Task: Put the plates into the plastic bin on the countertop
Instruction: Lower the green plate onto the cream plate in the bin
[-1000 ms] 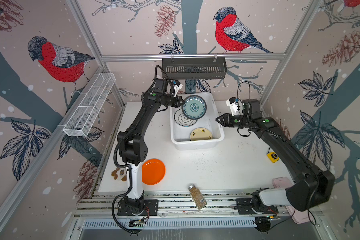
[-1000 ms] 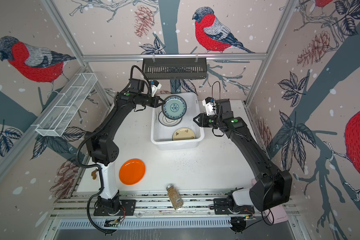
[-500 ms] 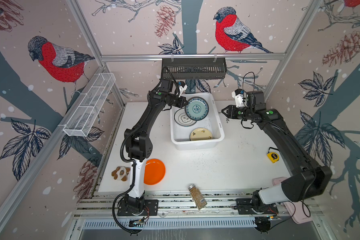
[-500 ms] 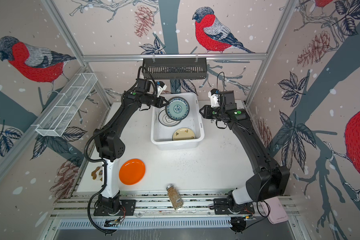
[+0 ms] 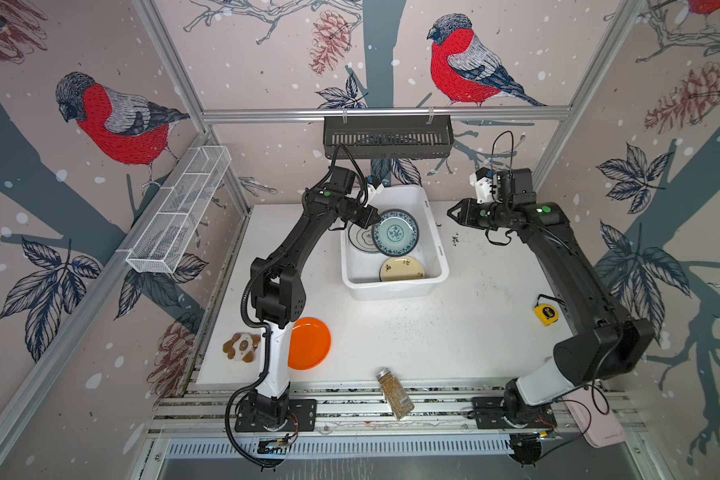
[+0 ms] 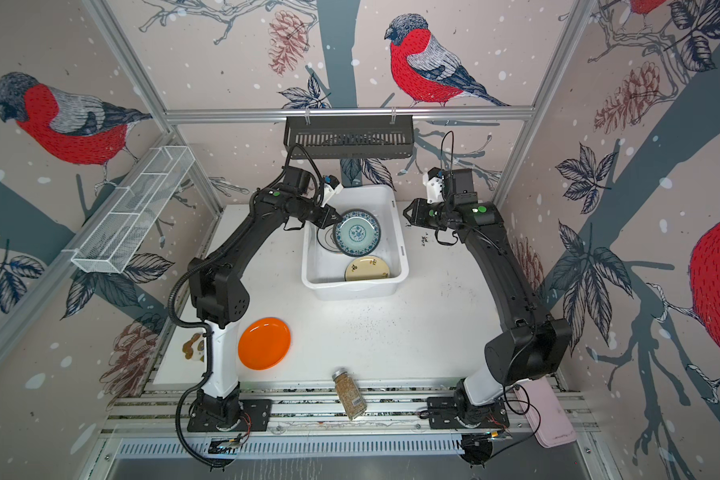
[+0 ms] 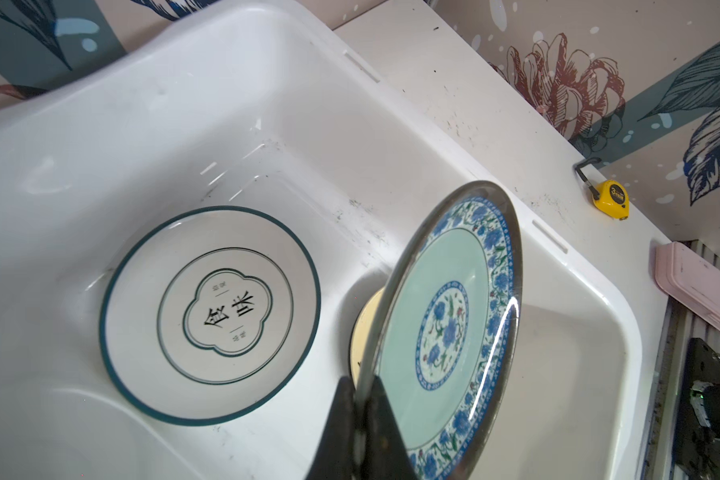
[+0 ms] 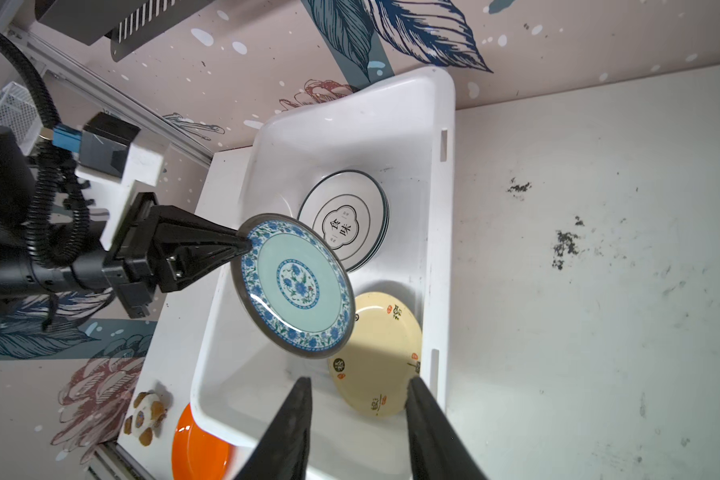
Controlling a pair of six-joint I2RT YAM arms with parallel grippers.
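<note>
My left gripper is shut on the rim of the teal-patterned plate, holding it tilted above the white plastic bin. In both top views the teal plate hangs over the bin's back half. On the bin floor lie a white plate with a dark rim and emblem and a cream plate. An orange plate rests on the countertop at the front left. My right gripper is open and empty, raised just right of the bin.
A spice jar lies on the front rail. A yellow tape measure sits at the right, a brown and white toy at the front left. A black slotted basket hangs on the back wall, a wire mesh tray on the left wall.
The left gripper has carried the teal plate a little rightward and lower over the bin. The right gripper has drawn back toward the rear wall, away from the bin.
</note>
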